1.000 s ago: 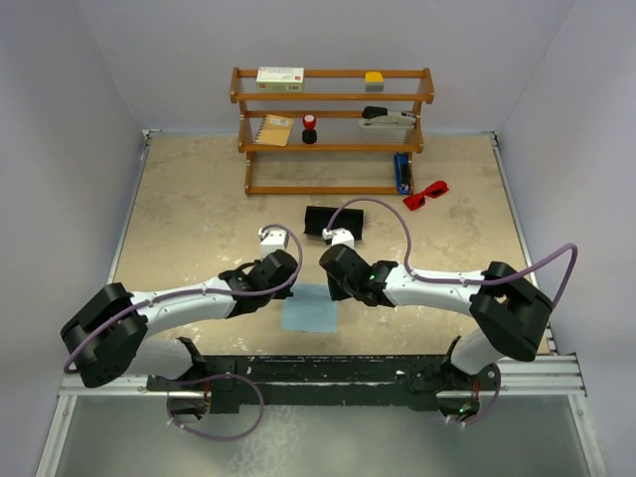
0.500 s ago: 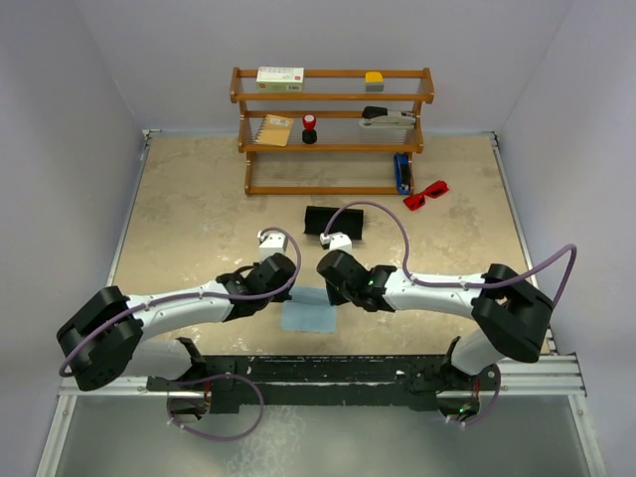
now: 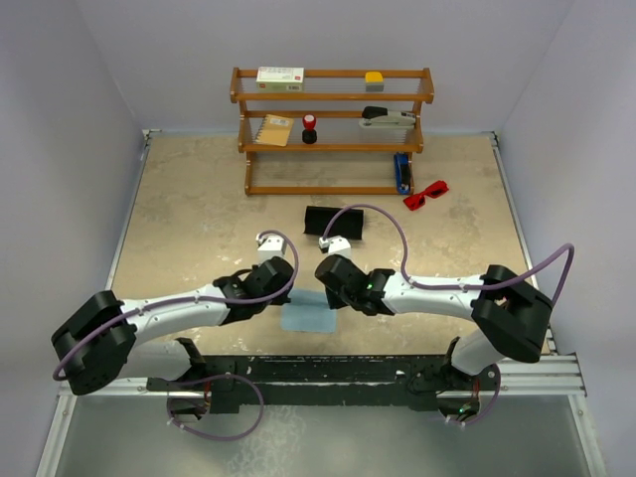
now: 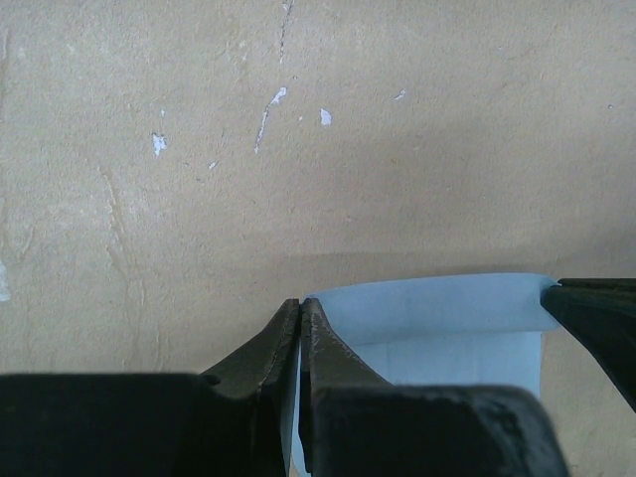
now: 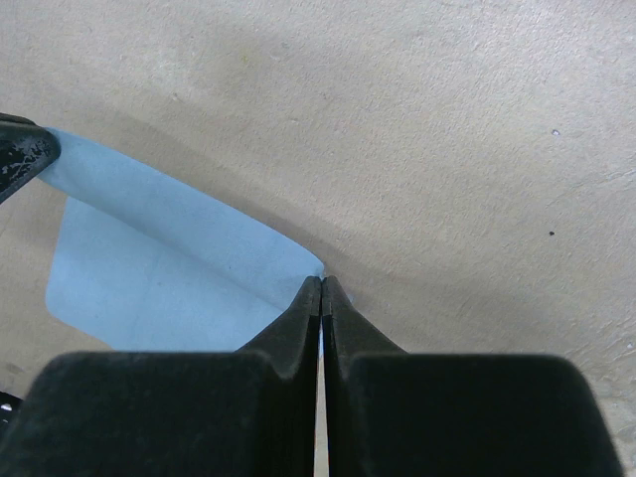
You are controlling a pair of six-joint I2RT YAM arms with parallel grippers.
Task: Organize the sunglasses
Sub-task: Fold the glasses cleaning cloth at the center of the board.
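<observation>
The red sunglasses [image 3: 425, 193] lie on the table at the right foot of the wooden shelf, far from both grippers. A black oblong case [image 3: 334, 222] lies mid-table. A light blue cloth [image 3: 307, 312] lies near the front edge, its far edge lifted and folded back. My left gripper [image 3: 281, 289] is shut on the cloth's far left corner [image 4: 308, 304]. My right gripper [image 3: 332, 293] is shut on the far right corner [image 5: 316, 272]. The cloth also shows in the left wrist view [image 4: 437, 318] and the right wrist view [image 5: 159, 258].
The wooden shelf [image 3: 333, 129] stands at the back with a box, a notebook, a small red-topped bottle, a stapler and a yellow block on it. A blue object [image 3: 401, 171] leans at its right foot. The walls close in on both sides.
Both grippers have moved toward the near edge, drawing the cloth's far edge back over itself. The sunglasses and case have not moved.
</observation>
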